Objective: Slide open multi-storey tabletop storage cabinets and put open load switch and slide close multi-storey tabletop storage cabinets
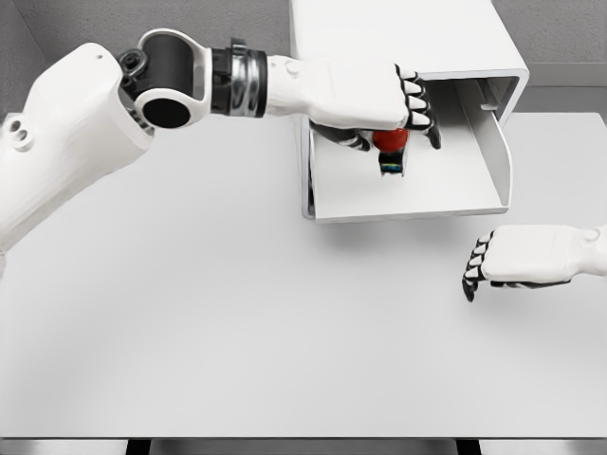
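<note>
Bright, even, diffuse light falls from above, leaving the white table [237, 332] nearly washed out with no hard glare. Soft shadows lie on the table just in front of the open drawer [408, 194], under the right hand [517, 258] and beneath the left arm, and the drawer's inside is dimmer toward the cabinet [398, 38]. The render is sharp throughout, with no blur or edge distortion.

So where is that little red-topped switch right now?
In the head view, the small red-topped load switch sits upper middle, held by the left hand over the pulled-out white cabinet drawer.
</note>
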Robot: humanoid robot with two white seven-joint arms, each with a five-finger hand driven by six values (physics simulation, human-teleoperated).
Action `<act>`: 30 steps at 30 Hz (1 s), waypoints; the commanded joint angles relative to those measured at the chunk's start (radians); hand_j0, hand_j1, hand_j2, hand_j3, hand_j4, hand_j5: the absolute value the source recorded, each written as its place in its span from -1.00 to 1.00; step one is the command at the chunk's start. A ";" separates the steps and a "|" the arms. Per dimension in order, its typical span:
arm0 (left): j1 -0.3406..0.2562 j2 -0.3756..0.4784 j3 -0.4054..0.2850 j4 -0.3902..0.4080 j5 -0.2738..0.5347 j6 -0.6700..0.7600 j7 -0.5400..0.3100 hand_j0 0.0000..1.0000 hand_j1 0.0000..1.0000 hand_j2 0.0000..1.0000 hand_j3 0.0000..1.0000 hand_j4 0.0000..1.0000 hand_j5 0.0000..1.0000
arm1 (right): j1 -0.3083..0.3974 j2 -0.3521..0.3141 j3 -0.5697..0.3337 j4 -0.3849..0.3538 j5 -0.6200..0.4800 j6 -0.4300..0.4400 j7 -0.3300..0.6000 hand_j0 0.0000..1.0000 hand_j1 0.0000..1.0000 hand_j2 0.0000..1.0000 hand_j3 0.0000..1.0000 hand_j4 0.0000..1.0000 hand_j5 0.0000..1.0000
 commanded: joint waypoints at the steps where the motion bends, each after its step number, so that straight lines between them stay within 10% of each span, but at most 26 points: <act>1: 0.000 -0.005 0.001 0.003 0.006 0.002 0.002 1.00 1.00 1.00 1.00 1.00 1.00 | 0.000 0.012 -0.004 0.000 -0.004 0.002 0.001 0.06 0.06 0.06 0.06 0.06 0.06; 18: 0.003 0.016 0.004 -0.170 0.042 0.002 0.003 1.00 1.00 1.00 1.00 1.00 1.00 | 0.008 0.061 -0.056 0.000 -0.016 0.002 -0.002 0.06 0.06 0.06 0.06 0.06 0.06; 30: 0.031 0.364 0.012 -0.311 0.191 0.002 0.005 1.00 1.00 1.00 1.00 1.00 1.00 | 0.018 0.084 -0.076 0.003 -0.011 0.002 0.000 0.06 0.06 0.06 0.06 0.06 0.06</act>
